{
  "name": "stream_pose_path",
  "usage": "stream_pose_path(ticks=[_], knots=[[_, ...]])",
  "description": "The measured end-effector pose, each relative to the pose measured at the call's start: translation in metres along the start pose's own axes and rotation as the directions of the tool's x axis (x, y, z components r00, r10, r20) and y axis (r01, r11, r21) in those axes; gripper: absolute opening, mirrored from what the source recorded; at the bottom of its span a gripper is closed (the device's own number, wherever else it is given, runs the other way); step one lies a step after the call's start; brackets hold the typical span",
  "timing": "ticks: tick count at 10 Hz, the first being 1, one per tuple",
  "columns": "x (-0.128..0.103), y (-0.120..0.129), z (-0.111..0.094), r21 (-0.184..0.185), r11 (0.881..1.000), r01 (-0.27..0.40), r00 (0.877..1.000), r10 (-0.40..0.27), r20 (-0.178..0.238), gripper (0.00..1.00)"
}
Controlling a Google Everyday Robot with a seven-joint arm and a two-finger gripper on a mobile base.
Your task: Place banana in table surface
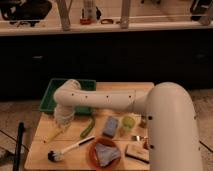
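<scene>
The small yellow banana [52, 135] lies or hangs at the left side of the light tan table surface [40, 150], tilted with its left end lower. My gripper [61, 125] points down from the white arm's wrist, right above the banana's upper end. Whether it touches or holds the banana I cannot tell. The white arm [105, 100] reaches in from the right, across the back of the table.
A green tray [50, 95] stands at the back left, partly behind the arm. A green vegetable [87, 127], blue sponge [111, 126], yellow-green cup [128, 122], white-handled brush [70, 148], orange plate [93, 151] with grey cloth and a wooden block [137, 153] lie to the right.
</scene>
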Motion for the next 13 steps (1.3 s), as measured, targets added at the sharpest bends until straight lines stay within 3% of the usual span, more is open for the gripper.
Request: stream_pose_path(ticks=[1,2,5,9,13], knots=[[-0.002,0.0,0.001,-0.002,1.0,0.003,1.0,-0.003,0.0,0.01],[-0.003,0.001,0.003,-0.001,1.0,0.006,1.0,-0.006,-0.002,0.08],[-0.004,-0.01,-0.005,0.02,1.0,0.018,1.0,-0.018,-0.012,0.39],[0.006,-0.013,0.003,0.018,1.0,0.02,1.0,-0.019,-0.01,0.76],[0.02,-0.011,0.014,0.017,1.0,0.009,1.0,-0.009,0.006,0.8]])
